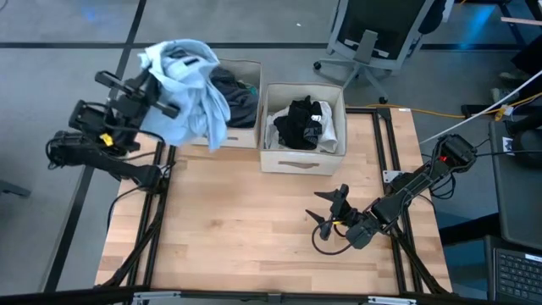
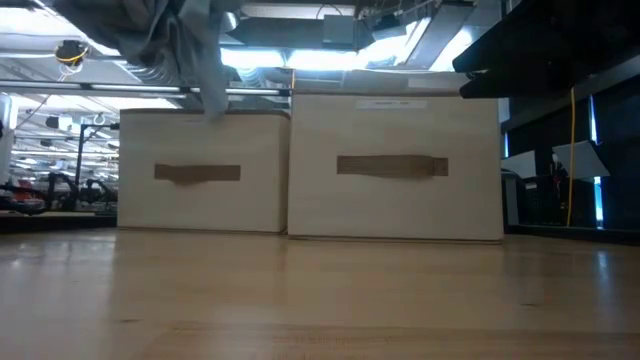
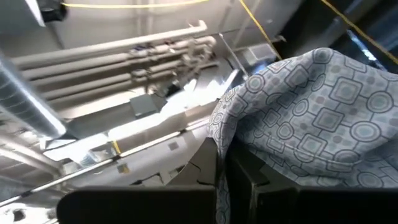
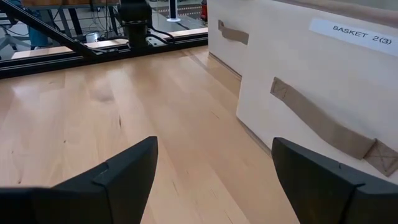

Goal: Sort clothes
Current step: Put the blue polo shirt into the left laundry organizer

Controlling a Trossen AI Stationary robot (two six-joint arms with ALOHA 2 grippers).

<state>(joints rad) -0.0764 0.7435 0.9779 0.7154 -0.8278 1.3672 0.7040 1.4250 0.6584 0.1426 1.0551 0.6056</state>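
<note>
Left gripper [image 1: 157, 85], fingers clamped on the pale blue-grey shirt [image 1: 188, 89], risks draping it over the left box [image 1: 241, 137] rim; right gripper [image 1: 332, 209] fingers apart over the counter [image 1: 246, 229].

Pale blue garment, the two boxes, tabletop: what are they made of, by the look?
Pale blue garment: thin woven cloth, matte, printed squares; it drapes in folds from the left gripper.
Boxes: beige fabric over stiff panels, probably; sewn strap handles.
Tabletop: light wood planks, smooth, faint sheen; visible grain.
</note>
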